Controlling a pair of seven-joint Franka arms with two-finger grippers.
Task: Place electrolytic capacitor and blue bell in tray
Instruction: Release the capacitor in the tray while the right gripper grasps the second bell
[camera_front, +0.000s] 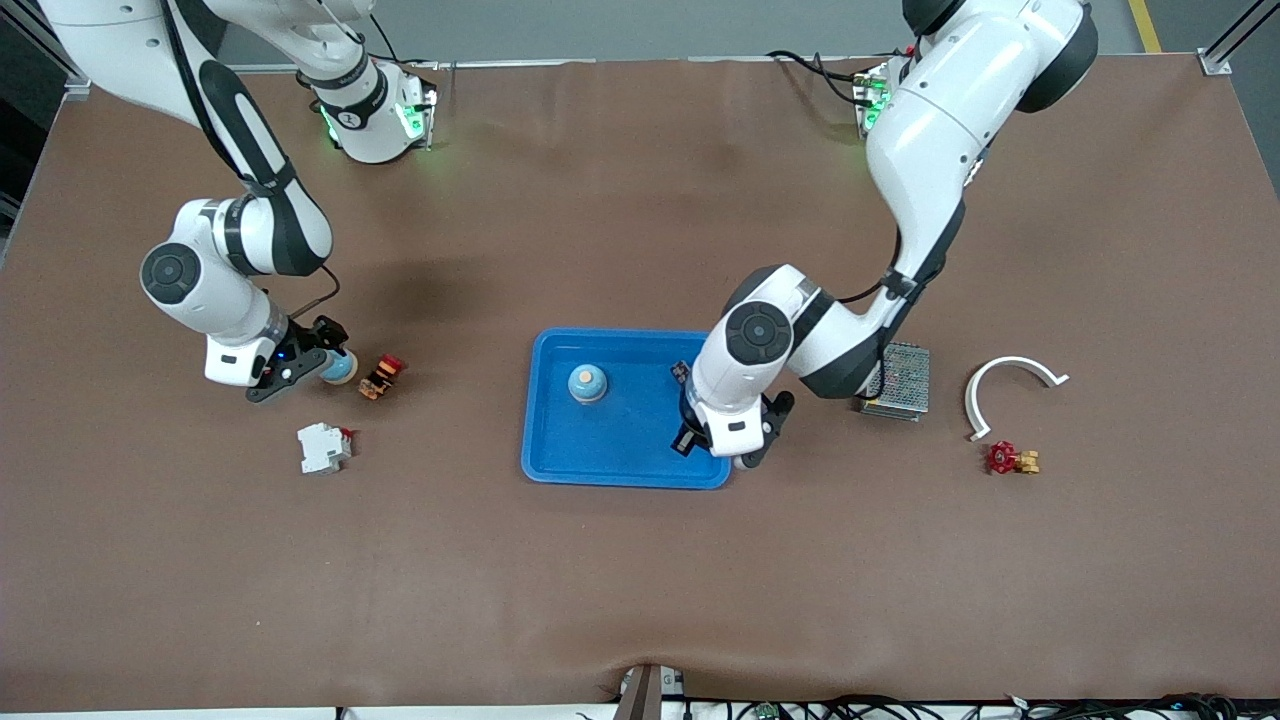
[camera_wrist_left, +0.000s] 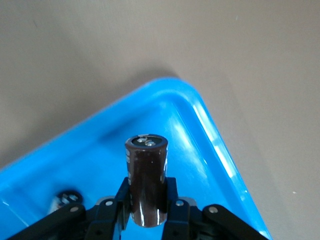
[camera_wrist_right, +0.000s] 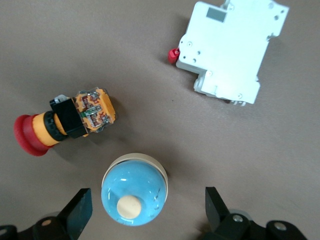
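Note:
The bright-blue tray (camera_front: 630, 445) lies mid-table. One blue bell with a cream button (camera_front: 587, 382) sits in it. My left gripper (camera_front: 700, 428) is over the tray's corner toward the left arm's end. In the left wrist view it (camera_wrist_left: 147, 206) is shut on the dark brown electrolytic capacitor (camera_wrist_left: 146, 175), held over the tray floor (camera_wrist_left: 200, 135). My right gripper (camera_front: 306, 363) is low over a second blue bell (camera_front: 341, 368) on the table. In the right wrist view it (camera_wrist_right: 147, 210) is open, with that bell (camera_wrist_right: 134, 189) between its fingers (camera_wrist_right: 80, 212), apart from both.
A red and orange push button (camera_front: 382, 376) lies beside the second bell, also in the right wrist view (camera_wrist_right: 65, 120). A white breaker (camera_front: 324, 447) lies nearer the camera. A grey mesh box (camera_front: 897, 380), a white curved clip (camera_front: 1010, 385) and a red valve (camera_front: 1010, 458) lie toward the left arm's end.

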